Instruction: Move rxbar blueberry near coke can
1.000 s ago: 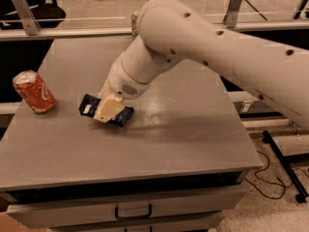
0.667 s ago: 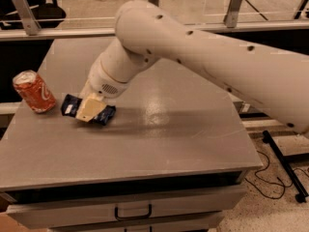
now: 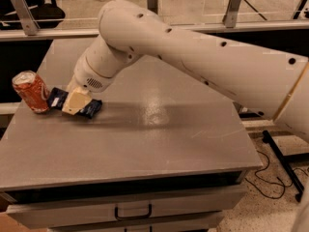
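The coke can (image 3: pixel 31 91) is a red dented can with a silver top, standing tilted at the left edge of the grey table (image 3: pixel 145 144). The rxbar blueberry (image 3: pixel 90 109) is a dark navy wrapper with white print, lying just right of the can, its left end touching or nearly touching it. My gripper (image 3: pixel 75 102) comes down from the big white arm and is opening at the bar's middle, with a cream fingertip (image 3: pixel 77 100) across the wrapper. The bar is at or just above the tabletop.
The white arm (image 3: pixel 193 57) spans the table from the right. A drawer with a handle (image 3: pixel 133 211) is under the tabletop. Metal posts and a rail (image 3: pixel 19 11) stand behind the table. Cables lie on the floor at the right (image 3: pixel 270 178).
The gripper has carried the blue bar leftward across the table, from the left-middle to right beside the red can. The can has not moved.
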`<state>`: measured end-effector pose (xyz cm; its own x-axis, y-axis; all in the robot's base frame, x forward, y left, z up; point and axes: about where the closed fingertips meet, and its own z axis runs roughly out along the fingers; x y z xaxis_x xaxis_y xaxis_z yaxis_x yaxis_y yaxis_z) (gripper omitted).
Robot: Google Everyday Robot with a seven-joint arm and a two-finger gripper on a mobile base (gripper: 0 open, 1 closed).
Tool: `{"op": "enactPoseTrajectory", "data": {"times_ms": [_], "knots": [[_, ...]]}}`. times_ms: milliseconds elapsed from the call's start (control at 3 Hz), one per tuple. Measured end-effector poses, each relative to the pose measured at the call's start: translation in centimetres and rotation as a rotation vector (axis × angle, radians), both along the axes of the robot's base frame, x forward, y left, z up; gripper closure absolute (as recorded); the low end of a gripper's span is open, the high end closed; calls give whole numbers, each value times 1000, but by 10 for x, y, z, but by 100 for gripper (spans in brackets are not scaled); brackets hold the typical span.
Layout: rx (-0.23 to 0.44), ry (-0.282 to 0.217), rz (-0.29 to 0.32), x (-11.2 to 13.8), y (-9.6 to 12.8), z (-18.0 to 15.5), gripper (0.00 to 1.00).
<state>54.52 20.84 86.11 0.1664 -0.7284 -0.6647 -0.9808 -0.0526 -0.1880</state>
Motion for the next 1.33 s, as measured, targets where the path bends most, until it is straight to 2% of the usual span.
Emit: {"op": "enactPoseTrajectory", "data": {"times_ms": [333,667,1000,1333], "knots": [[15,-1,5,6,13,1,36],[21,0,0,12,18,0,12],[29,-8,-21,19,10,4,0],[47,-42,-51,22,-9,25,0]]}}
